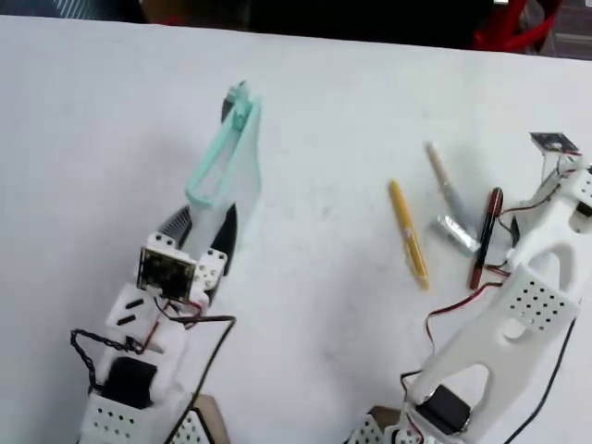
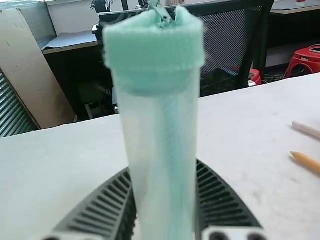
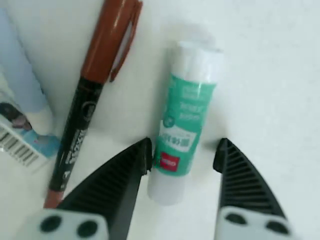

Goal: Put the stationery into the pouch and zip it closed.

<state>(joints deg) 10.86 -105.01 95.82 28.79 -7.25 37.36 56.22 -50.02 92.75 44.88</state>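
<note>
The white counter (image 1: 324, 277) carries everything. On its left part, the translucent pouch (image 1: 227, 162) with mint zip trim is held edge-on, its zip end pointing away from the arm. The left end effector (image 1: 203, 225) is clamped on the pouch's near end, 1 ribbed finger on each side. Well apart, on the right part, lie the pens: a red-and-black marker (image 1: 486, 236), a yellow pen (image 1: 408, 233) and a grey pen (image 1: 442, 180). Just beside the marker lies a green-labelled glue stick (image 3: 182, 120). The right end effector (image 3: 183, 150) has its 2 fingers spread apart, straddling the glue stick's lower end.
</note>
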